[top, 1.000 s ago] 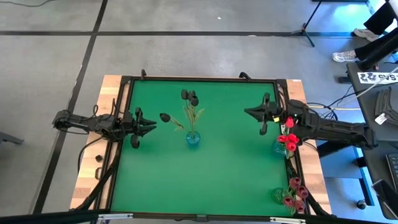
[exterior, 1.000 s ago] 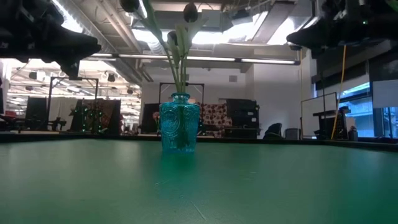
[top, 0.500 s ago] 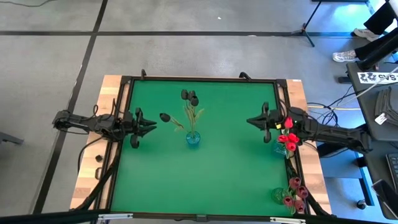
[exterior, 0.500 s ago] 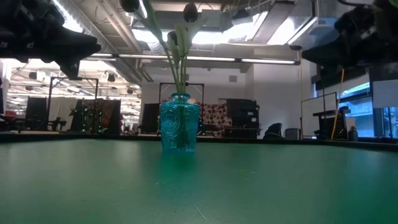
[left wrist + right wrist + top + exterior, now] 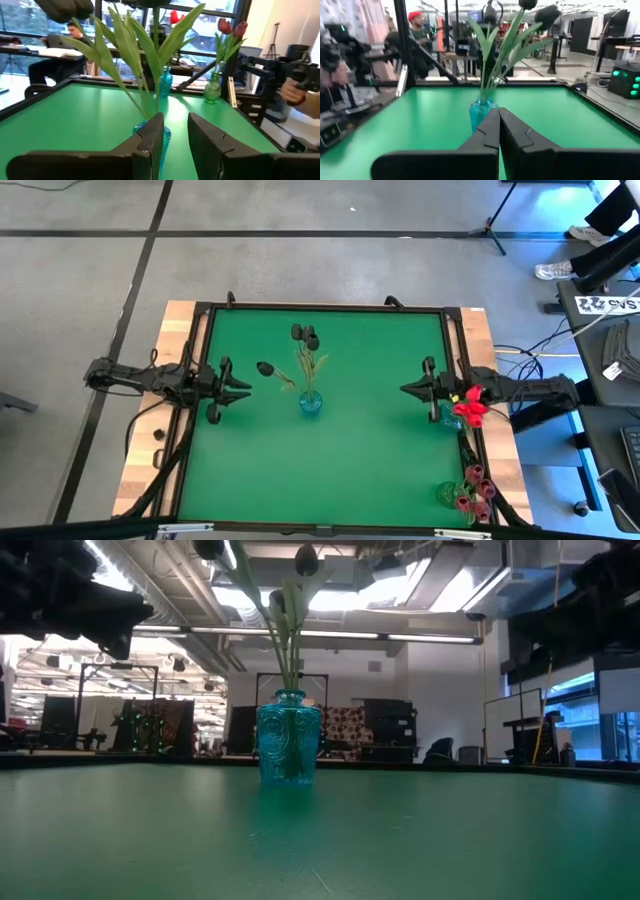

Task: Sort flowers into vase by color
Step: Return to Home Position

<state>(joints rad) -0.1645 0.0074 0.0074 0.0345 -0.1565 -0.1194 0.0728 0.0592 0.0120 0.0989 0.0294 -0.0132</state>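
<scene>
A blue glass vase (image 5: 310, 402) stands at the middle of the green table and holds the black flowers (image 5: 305, 336) on long green stems. Red flowers (image 5: 468, 405) stand in a second vase (image 5: 447, 416) at the table's right edge. Dark maroon flowers (image 5: 476, 485) stand in a green vase (image 5: 446, 492) at the near right corner. My left gripper (image 5: 247, 387) hangs level to the left of the blue vase, open and holding nothing, pointing at the vase (image 5: 165, 133). My right gripper (image 5: 403, 389) hangs level to the right of it, shut and holding nothing, also pointing at the vase (image 5: 481, 111).
A raised dark frame (image 5: 320, 308) borders the green mat. Open mat lies on both sides of the blue vase (image 5: 289, 737) and in front of it. People sit and stand in the room beyond the table (image 5: 75, 31), (image 5: 416, 21).
My right gripper has swung toward the table's near edge and come down, staying shut, and now hangs level beside the red flowers. My left gripper has turned slightly in place. The red flowers have shifted; the vases and other flowers have not moved.
</scene>
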